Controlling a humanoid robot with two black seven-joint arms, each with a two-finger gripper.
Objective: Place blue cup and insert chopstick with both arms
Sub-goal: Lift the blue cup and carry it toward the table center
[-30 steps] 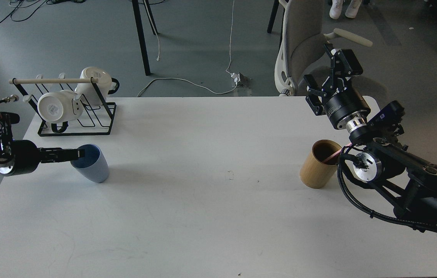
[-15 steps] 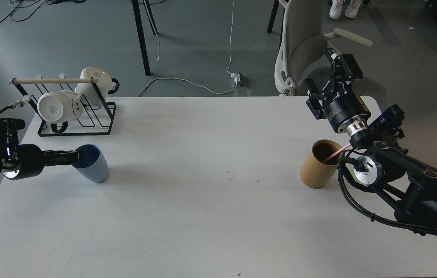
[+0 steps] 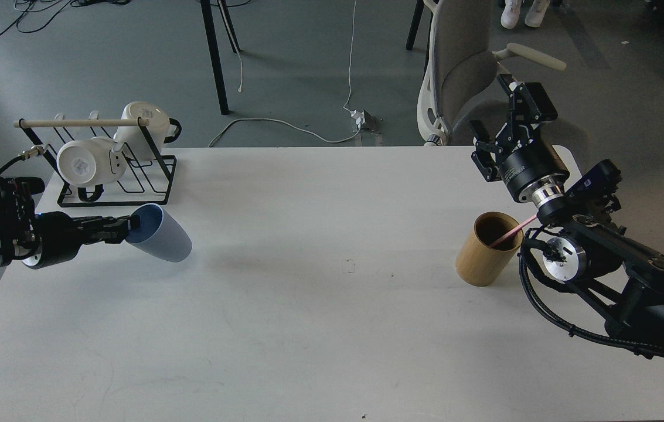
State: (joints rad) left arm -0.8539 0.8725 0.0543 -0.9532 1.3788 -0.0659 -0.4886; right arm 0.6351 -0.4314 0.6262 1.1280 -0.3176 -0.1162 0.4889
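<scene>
While your left jaws [image 3: 126, 228] grip the tilted blue cup [image 3: 162, 232] at frame left, your right jaws [image 3: 507, 126] gape empty upper right; the chopstick [image 3: 510, 233] leans in the wooden holder [image 3: 484, 252] on the white bench [image 3: 320, 328], grey floor [image 3: 308, 70] and a chair [image 3: 460, 64] beyond.

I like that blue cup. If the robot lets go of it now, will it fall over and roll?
Probably. The blue cup hangs tilted on its side in the left gripper, pinched only at the rim, so it may slip. It looks like light plastic and unlikely to break. Being round and tapered, it would likely roll in a curve on the white table.
</scene>
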